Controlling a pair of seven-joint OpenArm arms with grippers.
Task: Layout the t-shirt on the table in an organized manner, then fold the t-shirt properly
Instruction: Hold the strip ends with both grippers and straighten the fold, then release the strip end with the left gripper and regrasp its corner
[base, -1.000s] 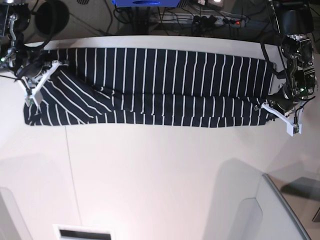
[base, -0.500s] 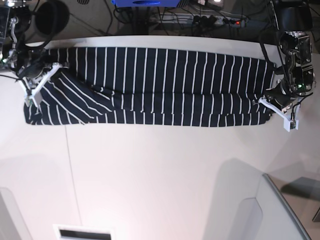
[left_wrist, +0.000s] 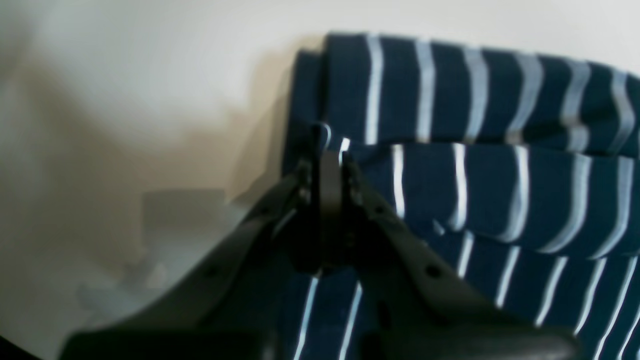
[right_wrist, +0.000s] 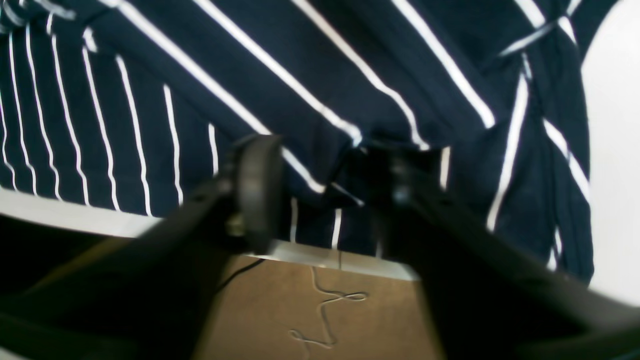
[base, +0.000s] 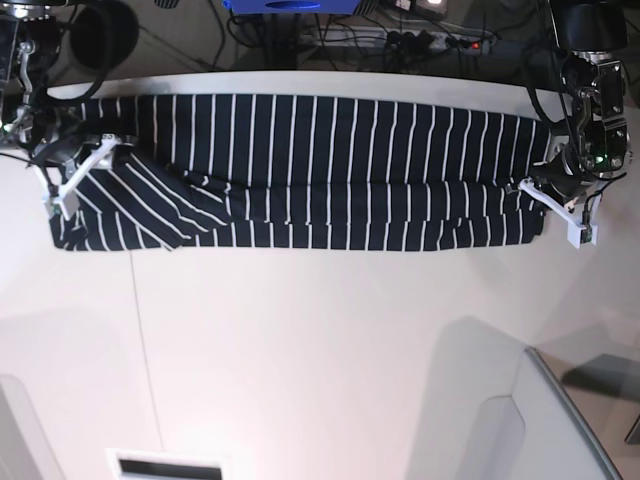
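The t-shirt (base: 330, 170), dark navy with thin white stripes, lies as a long band across the far part of the table (base: 330, 350). My left gripper (base: 545, 200) is at the band's right end. In the left wrist view its fingers (left_wrist: 327, 170) are shut on the t-shirt (left_wrist: 500, 190) at the end edge, over the table (left_wrist: 150, 75). My right gripper (base: 70, 180) is over the band's left end, where the cloth lies folded at a slant. In the right wrist view this gripper (right_wrist: 325, 187) is open, hanging over the t-shirt (right_wrist: 300, 75) with nothing between its fingers.
Beyond the table's far edge are dark floor, cables and a power strip (base: 440, 40). A grey panel (base: 560, 420) rises at the lower right. A white slot (base: 165, 465) sits at the near edge. Brown floor with a loose cable (right_wrist: 325, 310) shows below the table edge.
My right gripper has opened and let go of the cloth at the left end. My left gripper has moved slightly toward the far edge, still shut on the right end.
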